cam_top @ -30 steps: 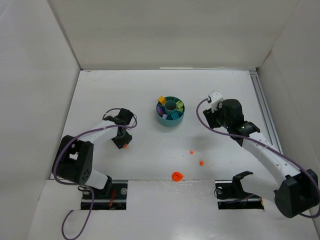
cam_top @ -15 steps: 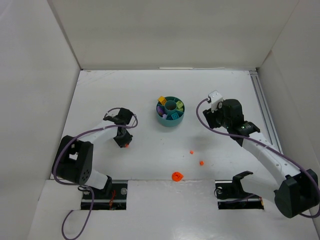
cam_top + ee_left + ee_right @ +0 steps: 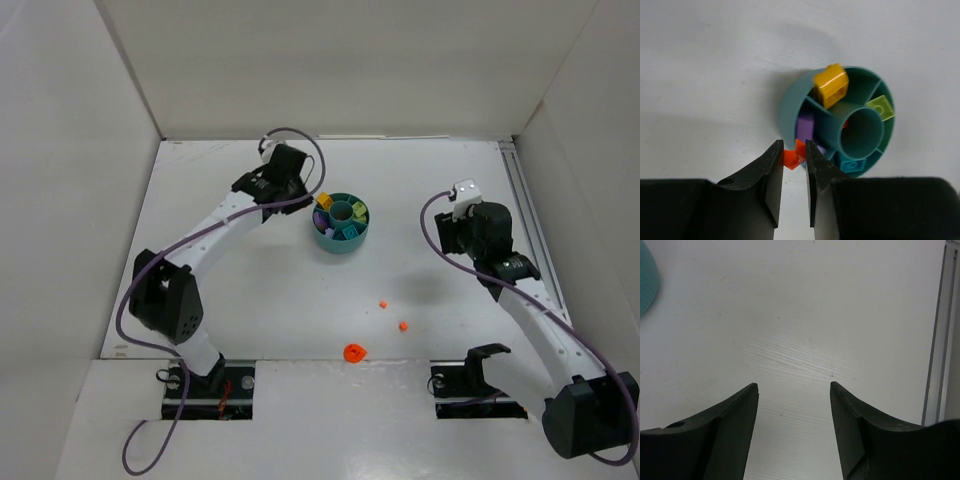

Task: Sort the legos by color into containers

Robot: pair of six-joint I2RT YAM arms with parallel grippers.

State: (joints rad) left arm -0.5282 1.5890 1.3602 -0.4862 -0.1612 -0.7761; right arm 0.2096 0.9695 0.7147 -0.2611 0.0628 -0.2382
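Your left gripper (image 3: 791, 150) pinches a small orange lego (image 3: 790, 159) just beside the rim of the teal dish (image 3: 788, 107). A yellow lego (image 3: 831, 85), a purple lego (image 3: 805, 127) and a green lego (image 3: 881, 107) sit in its outer sections. Three more orange legos (image 3: 383, 304) (image 3: 403, 326) (image 3: 354, 352) lie on the tabletop (image 3: 250, 300), well apart from the dish. Your right gripper (image 3: 794, 387) hangs partly open.

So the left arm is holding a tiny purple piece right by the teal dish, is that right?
Not quite. The left gripper pinches an orange piece, not a purple one; the left wrist view shows it. It is indeed right by the teal dish.
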